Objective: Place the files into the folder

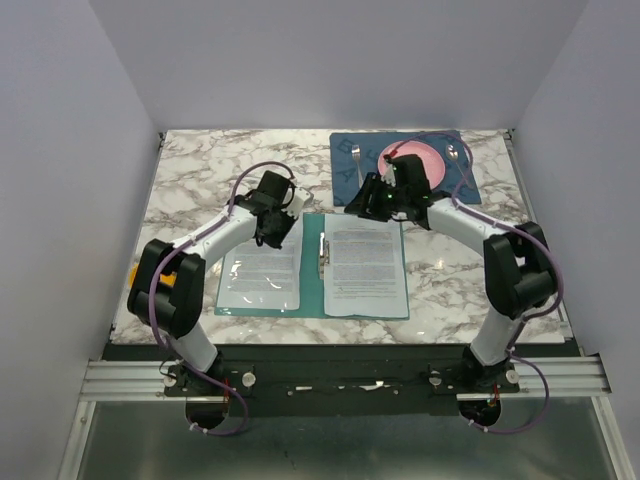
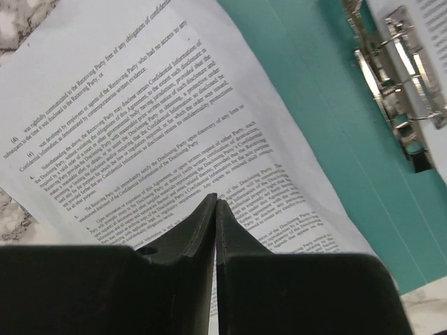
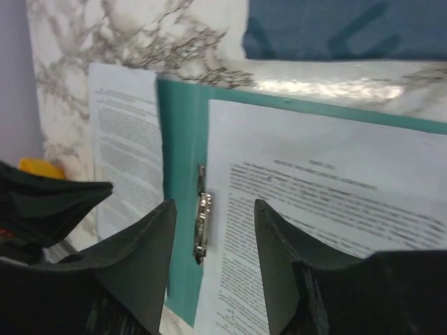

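two files point(image 1: 365, 265) lie on the open folder point(image 1: 312, 275). left hand point(image 2: 215, 204) pressed together at left sheet's top, grip unclear; right hand point(image 3: 213, 206) spread over right sheet's top edge. nxt: tuck sheet under clip.

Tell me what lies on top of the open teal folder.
The right sheet covers its right half, the left sheet lies over its left half, and a metal clip sits at the spine. The folder surface under both is hidden.
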`<state>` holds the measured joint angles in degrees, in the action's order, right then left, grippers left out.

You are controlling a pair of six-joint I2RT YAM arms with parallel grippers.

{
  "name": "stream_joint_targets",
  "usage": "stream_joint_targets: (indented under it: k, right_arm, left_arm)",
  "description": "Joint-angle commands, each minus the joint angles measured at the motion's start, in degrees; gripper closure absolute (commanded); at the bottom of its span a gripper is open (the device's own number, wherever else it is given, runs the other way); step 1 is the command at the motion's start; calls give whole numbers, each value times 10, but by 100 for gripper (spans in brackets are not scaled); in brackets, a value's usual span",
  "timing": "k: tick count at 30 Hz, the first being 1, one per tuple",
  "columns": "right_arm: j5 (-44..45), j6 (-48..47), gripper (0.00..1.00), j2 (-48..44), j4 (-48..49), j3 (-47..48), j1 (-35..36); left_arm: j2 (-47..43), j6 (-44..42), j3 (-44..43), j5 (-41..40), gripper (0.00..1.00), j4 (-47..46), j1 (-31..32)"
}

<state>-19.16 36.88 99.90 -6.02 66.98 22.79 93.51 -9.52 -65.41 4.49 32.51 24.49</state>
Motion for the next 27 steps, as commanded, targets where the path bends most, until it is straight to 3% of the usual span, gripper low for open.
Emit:
stream_joint_targets:
  k: [1,7,18,27]
  right_arm:
    - [-146,20,39,71,92,46,24]
    - [-180,43,37,142,109,74,35]
    - [-205,71,36,200,159,71,50]
    - [-211,75,39,226,202,72,56]
  left_arm:
    - [38,-3,-4,-64,85,-9,1]
    - [70,23,-17,-46,85,31,-8]
    - [103,27,-20,41,87,51,-28]
    - [116,14,-17,52,87,54,-36]
